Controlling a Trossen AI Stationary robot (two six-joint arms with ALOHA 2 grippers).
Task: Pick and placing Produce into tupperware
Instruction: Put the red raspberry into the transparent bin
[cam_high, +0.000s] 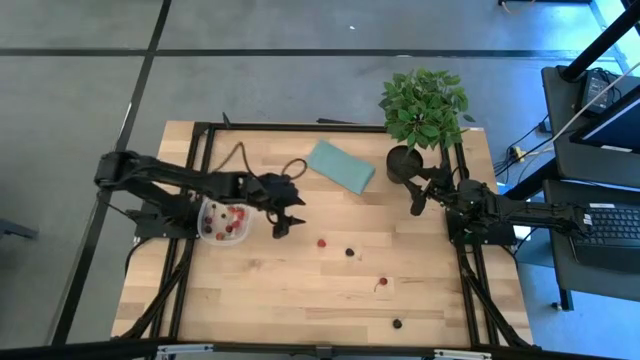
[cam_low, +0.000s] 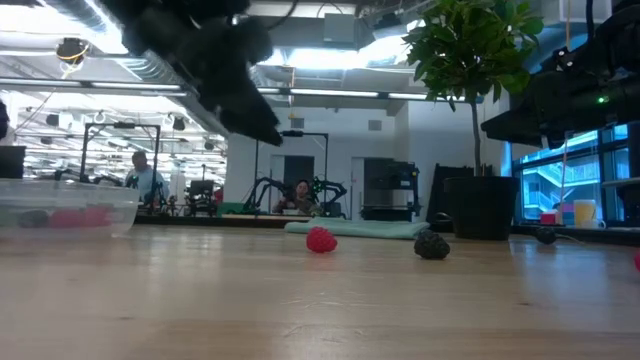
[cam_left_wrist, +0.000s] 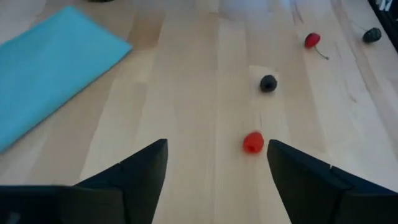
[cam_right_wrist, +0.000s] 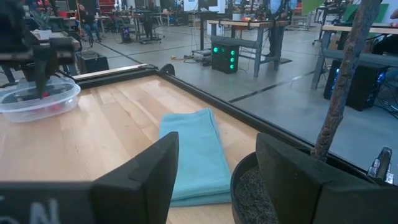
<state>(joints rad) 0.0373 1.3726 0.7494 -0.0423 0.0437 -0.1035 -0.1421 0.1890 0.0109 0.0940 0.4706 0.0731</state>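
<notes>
While the small clear plastic tupperware (cam_high: 222, 221) already holds several red and dark berries, I count four pieces of produce loose on the pale wooden table (cam_high: 300, 285). Nearest the tupperware lies a small red berry (cam_high: 321, 242), a dark purple-black berry (cam_high: 350, 252) just beyond it, then a stemmed red berry (cam_high: 381, 284) and another dark berry (cam_high: 397, 323) farthest off. My left gripper (cam_high: 283, 220) hangs beside the tupperware with its fingers spread and empty; the wrist view frames the red berry (cam_left_wrist: 252, 142) between them, so I judge it is lined up for that pick. My right gripper (cam_high: 417, 196) waits well apart from the tupperware, by the dark potted leafy plant (cam_high: 423, 105), parted and holding nothing. A flat teal rectangular pad (cam_high: 340, 165) lies unused.
</notes>
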